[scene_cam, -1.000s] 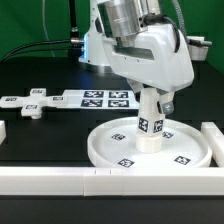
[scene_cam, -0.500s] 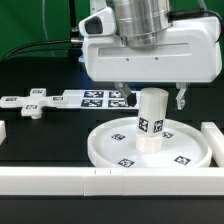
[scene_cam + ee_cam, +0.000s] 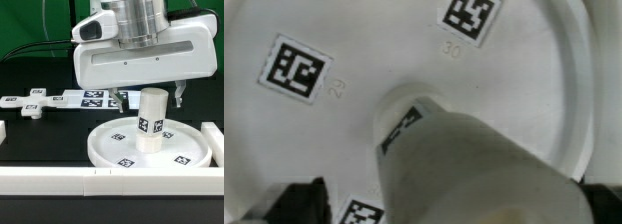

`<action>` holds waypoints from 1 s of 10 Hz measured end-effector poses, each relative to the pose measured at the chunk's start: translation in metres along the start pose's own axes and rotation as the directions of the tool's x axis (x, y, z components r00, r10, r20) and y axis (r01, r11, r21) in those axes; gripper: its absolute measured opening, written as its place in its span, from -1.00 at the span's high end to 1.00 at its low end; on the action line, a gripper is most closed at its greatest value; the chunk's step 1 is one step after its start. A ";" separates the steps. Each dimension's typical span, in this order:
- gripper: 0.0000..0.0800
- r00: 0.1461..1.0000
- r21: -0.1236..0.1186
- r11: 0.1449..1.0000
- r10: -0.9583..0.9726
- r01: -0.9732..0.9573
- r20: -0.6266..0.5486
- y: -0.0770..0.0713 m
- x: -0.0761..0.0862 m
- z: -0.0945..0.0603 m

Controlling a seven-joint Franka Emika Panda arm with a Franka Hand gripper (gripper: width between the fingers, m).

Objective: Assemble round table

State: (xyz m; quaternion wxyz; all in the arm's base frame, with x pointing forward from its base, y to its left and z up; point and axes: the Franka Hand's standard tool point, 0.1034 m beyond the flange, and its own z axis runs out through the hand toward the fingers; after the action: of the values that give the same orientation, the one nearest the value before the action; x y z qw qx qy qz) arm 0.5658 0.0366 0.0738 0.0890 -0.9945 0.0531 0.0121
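Now your hand (image 3: 149,102) has swung round from a second ago to face the exterior view broadside. It is open, with its fingers (image 3: 180,96) spread to either side of the short thick cylinder (image 3: 150,122) and clear of it. The cylinder stands upright, unheld, at the centre of the large round disc (image 3: 110,150). You've probably finished one twist and are resetting for the next. The flat cross-shaped piece (image 3: 30,106) waits on the counter (image 3: 40,140), well apart.
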 end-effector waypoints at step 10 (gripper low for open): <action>-0.62 0.674 -0.080 0.670 -0.737 0.738 0.048 -0.010 0.004 0.001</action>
State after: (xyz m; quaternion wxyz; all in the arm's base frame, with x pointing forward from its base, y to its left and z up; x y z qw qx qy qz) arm 0.5706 0.0457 0.0748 0.0403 -0.9343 -0.3538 -0.0166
